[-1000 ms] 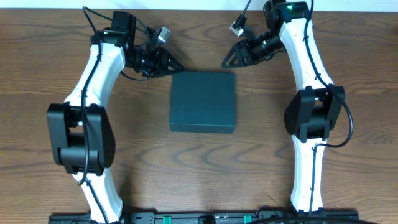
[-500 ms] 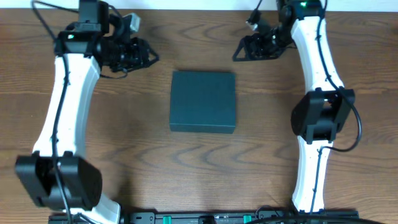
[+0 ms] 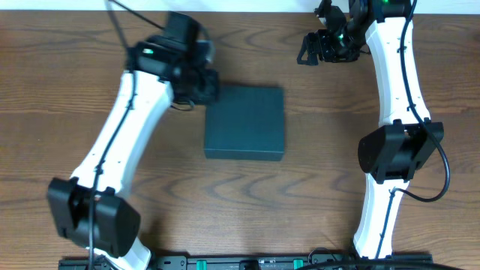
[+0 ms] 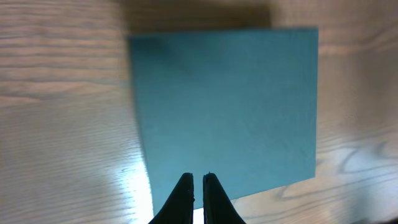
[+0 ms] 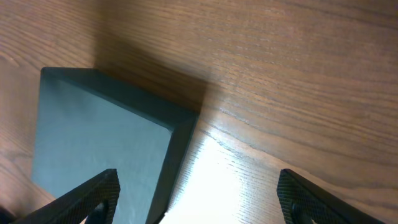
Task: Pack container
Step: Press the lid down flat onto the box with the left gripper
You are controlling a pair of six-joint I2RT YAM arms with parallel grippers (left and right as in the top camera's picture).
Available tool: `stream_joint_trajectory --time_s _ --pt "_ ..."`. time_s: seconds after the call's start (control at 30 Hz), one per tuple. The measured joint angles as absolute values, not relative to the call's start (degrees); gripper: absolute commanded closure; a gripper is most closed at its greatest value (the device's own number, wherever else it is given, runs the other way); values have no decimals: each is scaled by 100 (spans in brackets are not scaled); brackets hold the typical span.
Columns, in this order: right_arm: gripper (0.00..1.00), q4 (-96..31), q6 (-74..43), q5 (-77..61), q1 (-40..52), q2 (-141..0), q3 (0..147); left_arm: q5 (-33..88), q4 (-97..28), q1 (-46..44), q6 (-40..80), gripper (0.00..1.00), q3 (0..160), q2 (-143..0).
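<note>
Container: the dark teal-green box (image 3: 245, 122) sits flat on the middle of the table, between the two arms, its sides square to the table's edges.
Container top: plain and level, with nothing on it; it looks closed, and no hinge or seam shows from any view.
Container in the wrist views: it fills about a third of the left wrist picture (image 4: 227, 106); in the right wrist picture (image 5: 93, 137) one corner and a shadowed side wall show.
Left gripper: it hangs over the box's far left corner (image 3: 206, 84). In its own camera (image 4: 198, 178) the two black fingers are pressed together with nothing between them, their tips over the box's edge. Whether they touch the box, I cannot tell.
Right gripper: it is up near the far edge of the table (image 3: 315, 49), beyond the box's far right corner and apart from it. In its own camera (image 5: 198, 173) its fingers stand wide apart, with part of the box and bare wood between them.
Table: brown wood grain (image 3: 300, 202), with a bright glare patch beside the box in both wrist views.
</note>
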State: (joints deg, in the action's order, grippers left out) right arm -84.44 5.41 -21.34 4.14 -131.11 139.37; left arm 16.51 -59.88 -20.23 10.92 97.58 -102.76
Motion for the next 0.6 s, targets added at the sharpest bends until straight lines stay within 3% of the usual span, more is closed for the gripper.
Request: stream_joint_trajectory --time_s 0.27,0.6 --pt "16 -8532 497 -2082 414 -13111 13937 1472 -5933 -2744 1096 94 9758 -10980" --pt "12 -8621 493 -1896 414 -13111 13937 1455 -5909 -2860 1096 94 9758 -11518"
